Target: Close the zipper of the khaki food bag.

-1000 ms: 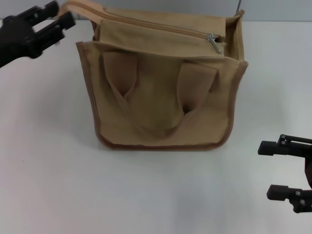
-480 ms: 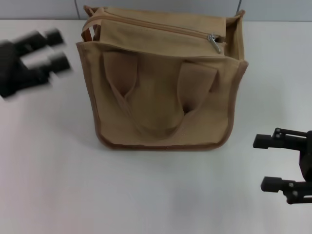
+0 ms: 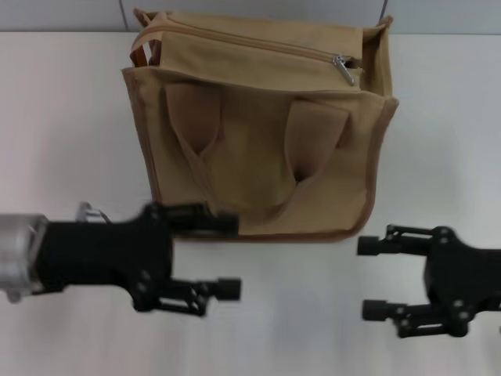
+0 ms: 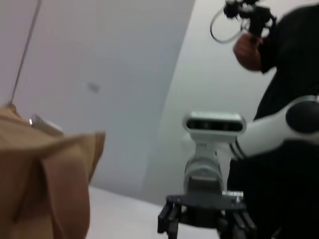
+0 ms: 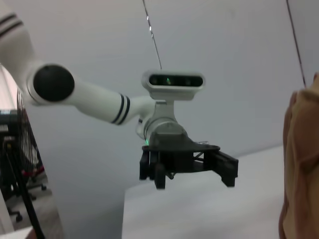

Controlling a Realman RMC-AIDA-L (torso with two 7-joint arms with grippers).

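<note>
On the white table (image 3: 70, 102), toward its far side, the khaki food bag (image 3: 258, 168) is seen standing upright with its two handles (image 3: 235, 149) folded down over the front; along the top, the zipper (image 3: 243, 41) is run across, and its silver pull tab (image 3: 343, 67) is found at the bag's right end, hanging just over the edge; from the head view the tape looks drawn together for most of its length, though a darker gap is shown at the left end, so whether the line is fully shut cannot be told; the closing is judged to be done or very nearly done, with at most a check of that left corner remaining; nearer the robot, the left gripper (image 3: 228, 256) is held low in front of the bag's lower left corner, jaws spread wide and nothing between them, one finger lying across the bag's bottom edge in the picture though contact cannot be confirmed; the right gripper (image 3: 366, 278) is placed just off the lower right corner, apart from the bag, jaws likewise spread and empty; neither is anywhere near the pull tab; in each wrist view the opposite gripper is shown facing across, with a strip of khaki cloth at the margin.
</note>
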